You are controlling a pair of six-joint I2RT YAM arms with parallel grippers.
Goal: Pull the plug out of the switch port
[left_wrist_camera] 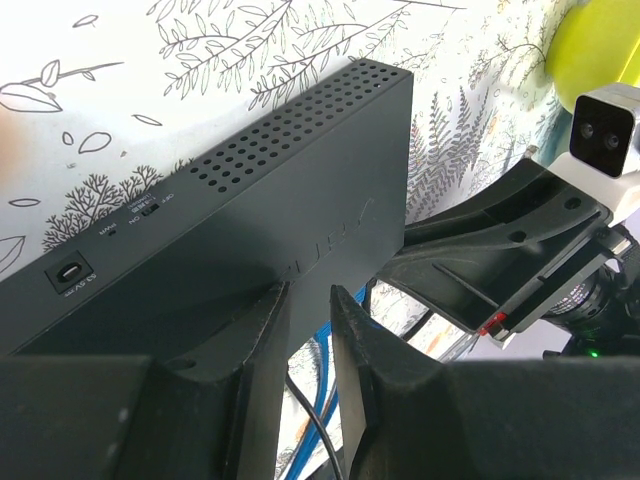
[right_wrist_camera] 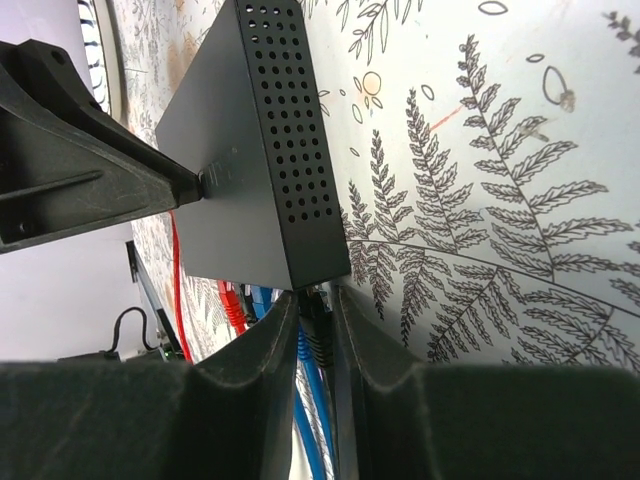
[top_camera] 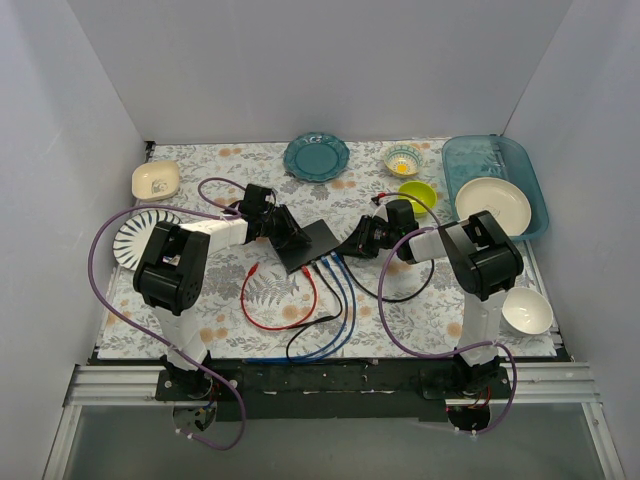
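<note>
Small flat matte-black switch box (top_camera: 312, 243) sits mid-bench on the fern-print cloth bench (top_camera: 420, 320), btwn the two arms. Its port edge faces the arm bases, w/ thin blue cables (top_camera: 345, 300) and a red cable (top_camera: 280, 322) running off it. L jaws: nearly closed, narrow gap, nothing btwn them, tips bearing on the switch's top face, prob. pinning it down. R jaws: tight either side of the small black plug (right_wrist_camera: 312, 330) at the end port by the corner, and look clamped on it. Latch tab not visible, so the squeeze should cover it. Pull straight out along the port axis, no twist or lift. L should press firmly so the box doesn't slide or tip. Watch the neighbouring blue plugs for snags.
</note>
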